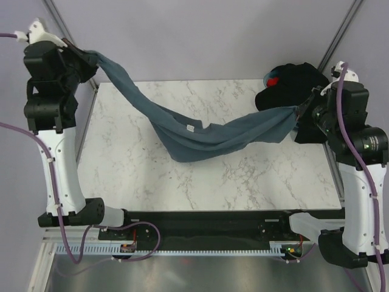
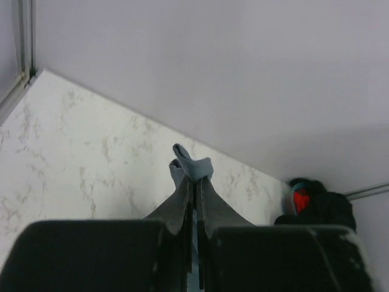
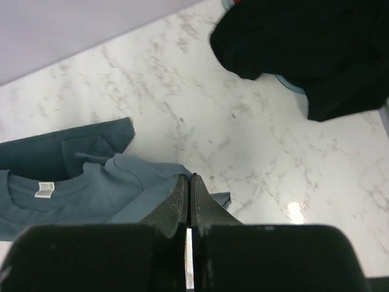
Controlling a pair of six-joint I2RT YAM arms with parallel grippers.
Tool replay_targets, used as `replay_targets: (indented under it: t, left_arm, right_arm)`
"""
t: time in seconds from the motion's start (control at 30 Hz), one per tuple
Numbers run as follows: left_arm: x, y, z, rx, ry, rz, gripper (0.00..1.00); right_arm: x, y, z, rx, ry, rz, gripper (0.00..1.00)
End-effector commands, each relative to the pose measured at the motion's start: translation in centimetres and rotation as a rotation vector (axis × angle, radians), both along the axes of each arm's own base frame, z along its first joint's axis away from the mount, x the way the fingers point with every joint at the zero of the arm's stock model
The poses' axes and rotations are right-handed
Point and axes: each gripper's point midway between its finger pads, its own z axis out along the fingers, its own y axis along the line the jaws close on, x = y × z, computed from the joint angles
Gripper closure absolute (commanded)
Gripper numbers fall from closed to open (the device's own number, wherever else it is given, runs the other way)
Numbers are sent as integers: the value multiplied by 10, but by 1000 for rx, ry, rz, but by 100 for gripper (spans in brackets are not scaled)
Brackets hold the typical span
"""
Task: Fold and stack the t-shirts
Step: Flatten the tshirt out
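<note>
At the far left corner, raised well off the table: left gripper, clenched on a bunched end of the blue-grey t-shirt. From the left wrist, shows as a small tuft of cloth poking out past the shut fingertips.

At the right edge: right gripper, likewise clamped tight on the opposite end of the same shirt, with cloth pinched between the tips in the right wrist view.

Strung between the two arms in a long swag from left to right. Sags in the middle and touches down on the marble, partly folded over itself. Neck opening turned up near the middle, with a small white tag inside the collar.

At the far right corner, just beyond the right gripper: a heap of black t-shirts, crumpled and unfolded, lying on the table. Tucked into that heap, something red and blue, too buried to tell what.
</note>
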Motion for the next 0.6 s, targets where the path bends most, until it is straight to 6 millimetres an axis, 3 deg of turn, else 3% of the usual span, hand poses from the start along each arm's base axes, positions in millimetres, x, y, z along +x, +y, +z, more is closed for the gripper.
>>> replay_targets:
  t: [0.0, 0.07, 0.17, 0.23, 0.27, 0.3, 0.33, 0.37, 0.4, 0.43, 0.5, 0.53, 0.57]
  left_arm:
    - [-32, 9, 84, 65, -228, 40, 98]
    - [-47, 17, 115, 80, -319, 90, 98]
    - [-43, 19, 145, 68, -430, 104, 98]
    - [-14, 6, 154, 16, -480, 33, 98]
    - [-12, -1, 171, -8, -531, -4, 98]
    - [-1, -8, 174, -33, -545, -45, 98]
    - [43, -21, 153, -106, -492, -122, 98]
    - [50, -31, 164, -135, -538, -172, 98]
    - [72, -40, 151, -171, -513, -212, 98]
    - [107, -59, 124, -228, -458, -275, 98]
    - [146, -88, 82, -264, -370, -338, 98]
    - [183, -115, 30, -282, -267, -384, 98]
    - [199, -128, 4, -286, -220, -407, 98]
  right_arm:
    - [-21, 21, 63, 58, -202, 135, 100]
    - [-30, 32, 83, 99, -255, 189, 100]
    - [-37, 37, 100, 161, -284, 189, 100]
    - [-39, 36, 99, 185, -265, 172, 100]
    - [-39, 36, 98, 194, -260, 168, 100]
    - [-37, 31, 96, 189, -255, 130, 100]
    - [-36, 26, 92, 181, -244, 99, 100]
    - [-31, 14, 86, 156, -222, 32, 100]
    - [-30, -10, 75, 100, -186, -99, 100]
    - [-22, -18, 60, 68, -135, -149, 100]
    - [-6, -36, 37, 4, -68, -245, 100]
    - [12, -46, 10, -41, 16, -320, 100]
    - [21, -49, -5, -55, 58, -343, 100]
